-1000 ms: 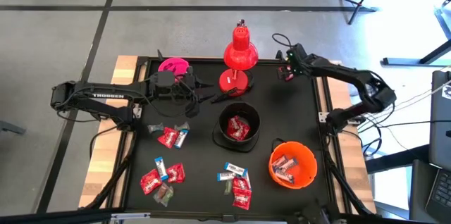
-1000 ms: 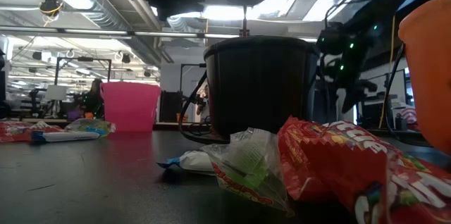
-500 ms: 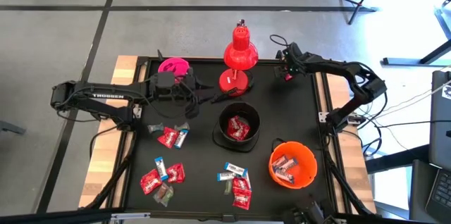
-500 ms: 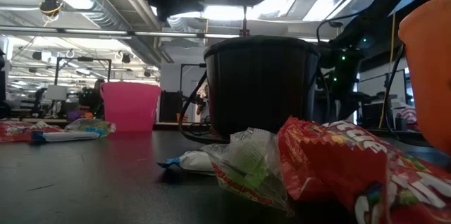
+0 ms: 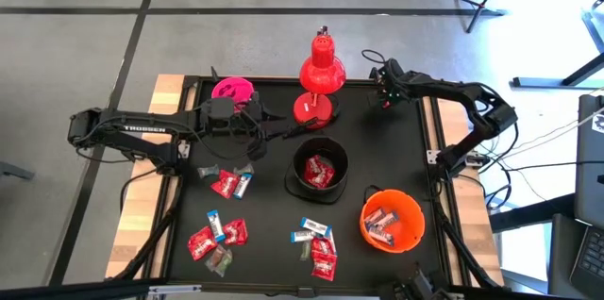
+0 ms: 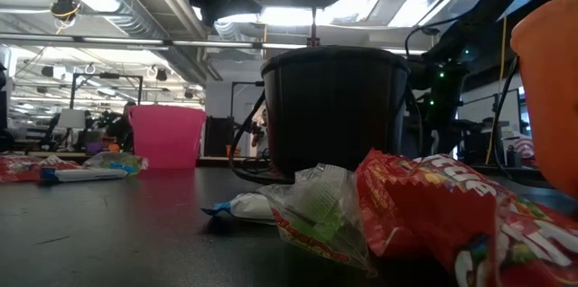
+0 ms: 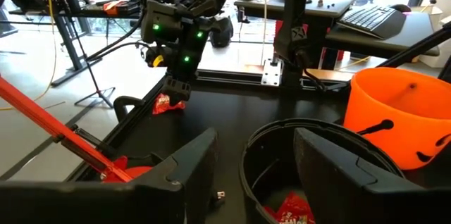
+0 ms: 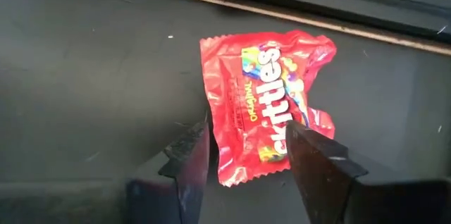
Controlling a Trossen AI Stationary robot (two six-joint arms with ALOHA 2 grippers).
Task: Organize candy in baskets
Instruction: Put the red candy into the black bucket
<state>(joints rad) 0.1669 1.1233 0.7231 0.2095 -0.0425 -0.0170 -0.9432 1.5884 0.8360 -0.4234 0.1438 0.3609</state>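
While its dark fingers straddle (seemingly touching) a crinkly red candy, right tool gapes.

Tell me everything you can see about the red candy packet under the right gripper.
The red candy packet is a small flat pouch of shiny, crinkled red wrapper with white lettering and coloured sweets printed on it. It lies flat on the black table top near the far right edge, apart from the other candy. The right gripper is low over it, its two dark fingers straddling the packet's lower part. Whether they already pinch it is unclear. From above, the gripper hides it.
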